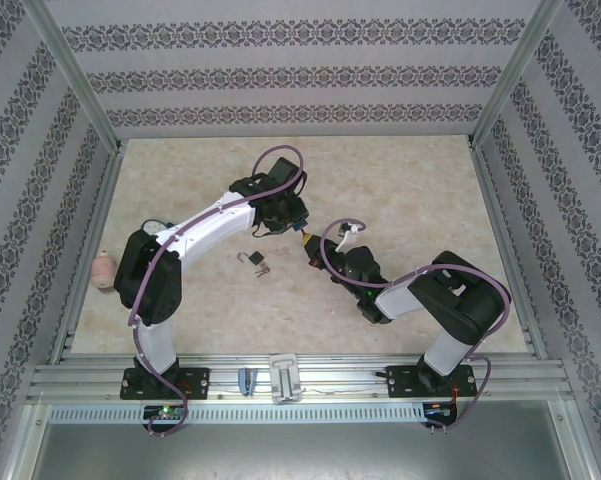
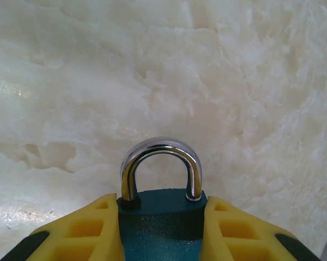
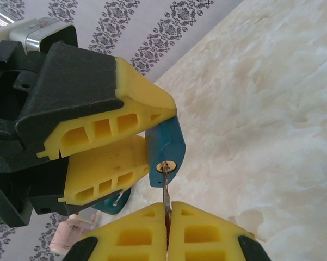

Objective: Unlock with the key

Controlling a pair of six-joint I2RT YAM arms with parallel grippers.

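Note:
A teal padlock [image 2: 162, 228] with a chrome shackle [image 2: 161, 149] is clamped between the yellow fingers of my left gripper [image 2: 162, 204], held above the table. Both shackle legs sit in the lock body. In the right wrist view the padlock [image 3: 167, 142] shows its brass keyhole [image 3: 166, 166] pointing toward my right gripper [image 3: 167, 207]. That gripper is shut on a thin metal key [image 3: 165, 189], whose tip is in the keyhole. From above, the left gripper [image 1: 292, 226] and the right gripper [image 1: 315, 258] meet at the padlock [image 1: 304, 240] near the table's middle.
A small dark object with a metal loop [image 1: 256, 262] lies on the marble-patterned table [image 1: 410, 200] just left of the grippers. A pink bottle-like item [image 1: 100, 268] stands at the left edge. Patterned walls enclose the table on three sides.

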